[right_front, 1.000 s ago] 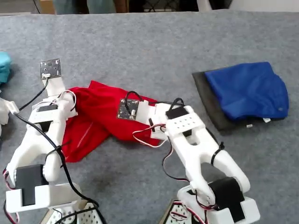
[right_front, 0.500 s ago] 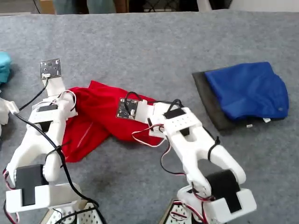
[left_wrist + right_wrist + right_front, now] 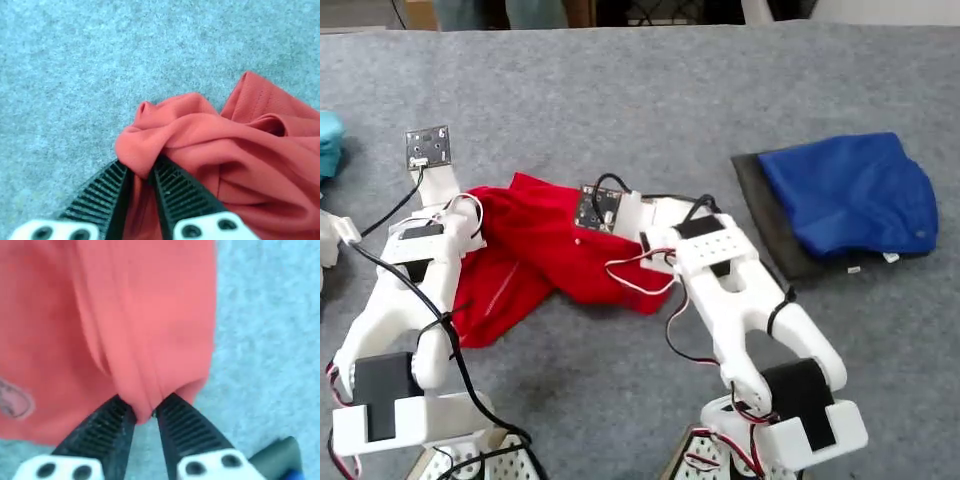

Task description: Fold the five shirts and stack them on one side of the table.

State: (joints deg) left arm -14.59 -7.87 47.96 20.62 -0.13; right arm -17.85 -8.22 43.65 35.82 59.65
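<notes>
A crumpled red shirt (image 3: pixel 535 255) lies on the grey table between my two arms. My left gripper (image 3: pixel 141 174) is shut on a bunched fold of the red shirt (image 3: pixel 215 150) at its left end. My right gripper (image 3: pixel 145 412) is shut on a pinched edge of the red shirt (image 3: pixel 110 325) at its right end. In the high view the left arm (image 3: pixel 415 270) stands at the shirt's left, the right arm (image 3: pixel 720 275) at its right. A folded blue shirt (image 3: pixel 850 195) lies on a dark folded shirt (image 3: pixel 770 225) at the right side.
A teal cloth (image 3: pixel 328 140) shows at the table's left edge. Loose cables (image 3: pixel 640 280) trail from the right arm over the red shirt. Bare grey felt (image 3: pixel 620 90) stretches across the far half of the table.
The right arm has shifted slightly away, drawing the red shirt's right end with it. The left arm has stayed still.
</notes>
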